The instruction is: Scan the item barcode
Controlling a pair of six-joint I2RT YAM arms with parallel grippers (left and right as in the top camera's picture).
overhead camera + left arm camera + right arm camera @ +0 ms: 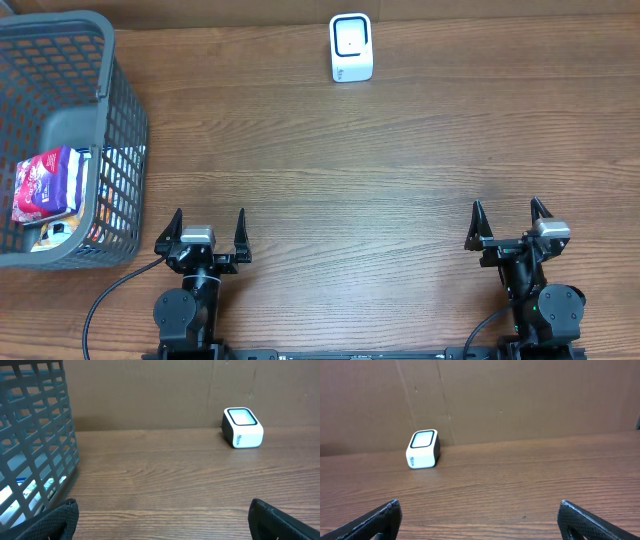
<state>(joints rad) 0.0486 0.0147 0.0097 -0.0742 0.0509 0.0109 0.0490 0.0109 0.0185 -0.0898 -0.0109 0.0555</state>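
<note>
A small white barcode scanner point(351, 48) with a pale, dark-rimmed window stands at the far middle of the wooden table; it also shows as the scanner point(242, 427) in the left wrist view and the scanner point(423, 449) in the right wrist view. A grey mesh basket point(118, 120) at the far left holds a red and purple packet point(42, 185) and other packaged items. My left gripper point(208, 225) rests at the near left, open and empty. My right gripper point(508, 215) rests at the near right, open and empty. Both are far from the scanner and the basket's contents.
The basket wall point(35, 435) fills the left of the left wrist view. A brown cardboard backdrop point(520, 395) stands behind the table's far edge. Bare wood point(340, 200) lies between the grippers and the scanner.
</note>
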